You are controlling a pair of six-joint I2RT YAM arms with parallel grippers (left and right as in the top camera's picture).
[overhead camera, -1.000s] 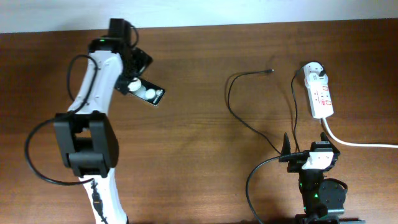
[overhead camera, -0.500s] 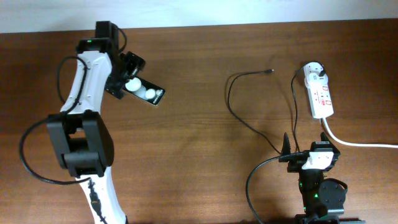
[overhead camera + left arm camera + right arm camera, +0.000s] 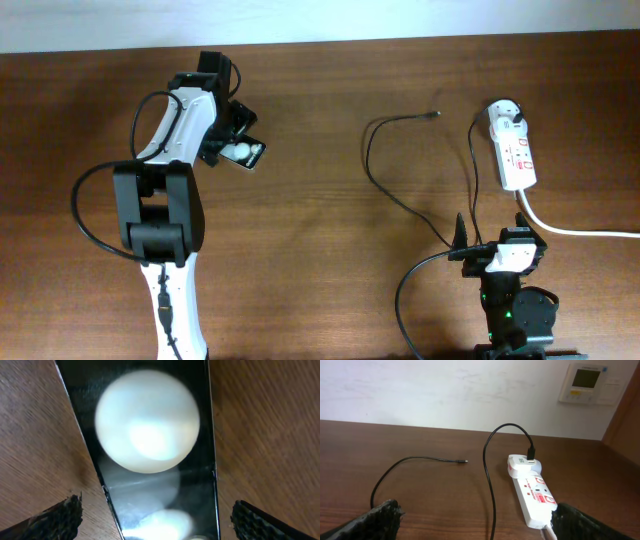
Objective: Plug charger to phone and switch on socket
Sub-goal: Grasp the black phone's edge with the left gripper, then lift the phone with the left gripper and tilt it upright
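Note:
The phone [image 3: 250, 156] lies flat at the far left, black and glossy with round white spots. It fills the left wrist view [image 3: 155, 460]. My left gripper [image 3: 230, 142] is open right above it, one finger on each side [image 3: 160, 522]. The charger cable [image 3: 385, 195] loops across the middle, with its connector tip [image 3: 434, 115] free on the table and its white adapter [image 3: 507, 113] plugged into the far end of the socket [image 3: 517, 158]. My right gripper [image 3: 512, 252] is open and empty at the front right. In its view [image 3: 482, 522] the socket [image 3: 536, 497] and the cable tip [image 3: 464, 462] lie ahead.
The socket's thick white cord [image 3: 580, 231] runs off the right edge. The wooden table's far edge [image 3: 400, 40] meets a white wall. A wall thermostat [image 3: 587, 382] shows in the right wrist view.
My left arm has swung to the right and its gripper now sits lower over the phone, covering more of it. The phone, the cable and the right arm have not moved.

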